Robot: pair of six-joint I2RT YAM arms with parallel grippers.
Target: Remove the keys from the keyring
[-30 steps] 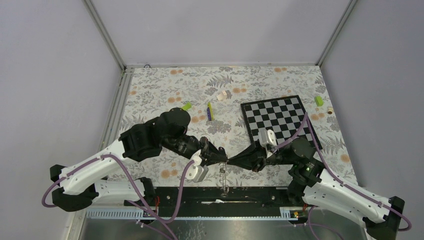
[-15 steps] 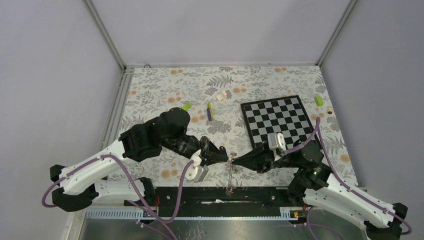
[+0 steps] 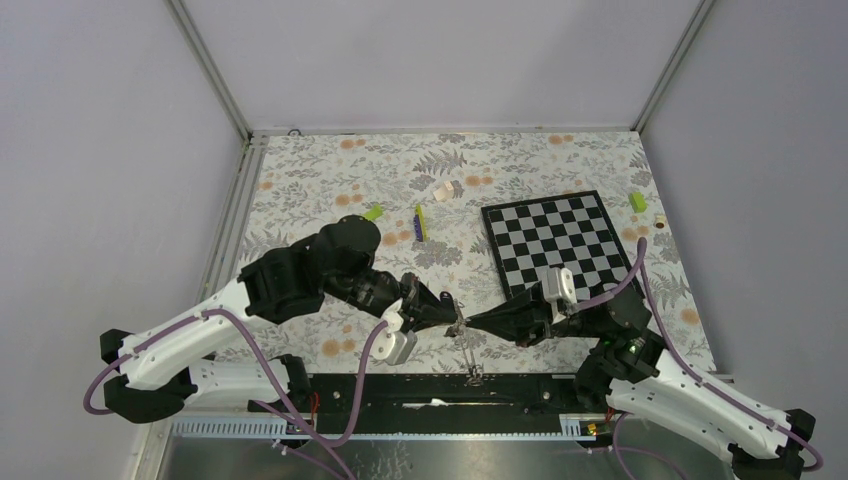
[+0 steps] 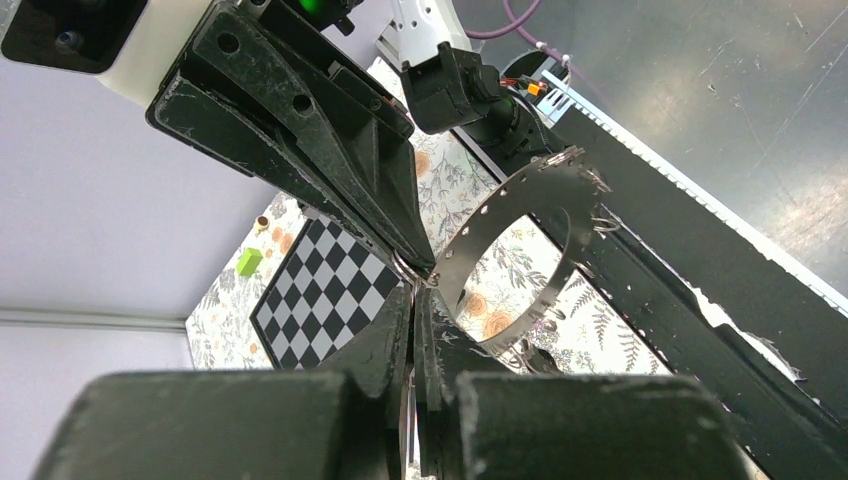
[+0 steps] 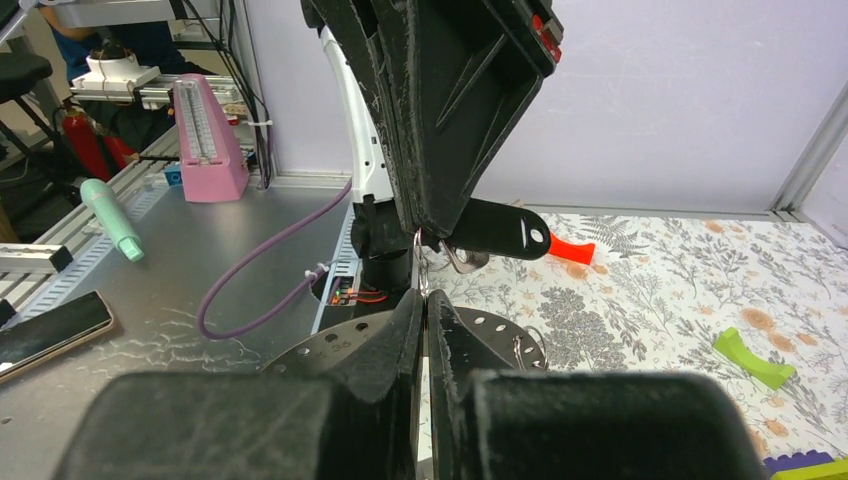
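The keyring (image 4: 553, 178), a silvery perforated metal hoop, hangs over the table's front edge between both grippers; from above it is a thin edge-on strip (image 3: 470, 352). My left gripper (image 3: 452, 320) is shut on a key with a black tag (image 5: 500, 230), which sticks out sideways from its fingertips (image 5: 432, 222). My right gripper (image 3: 472, 324) meets it tip to tip, its jaws shut on the hoop's top rim (image 5: 480, 335). A red-orange block lies on the flowered cloth behind them.
A checkered board (image 3: 560, 235) lies at the right rear. Lime-green blocks sit at the far right (image 3: 637, 201) and left of centre (image 3: 373, 212), beside a yellow-green and purple stick (image 3: 420, 222). A black rail (image 3: 520, 390) runs along the front edge.
My right arm has drawn back to the right and its jaws have closed further. The hanging keyring has swung right with it. The left arm has barely moved.
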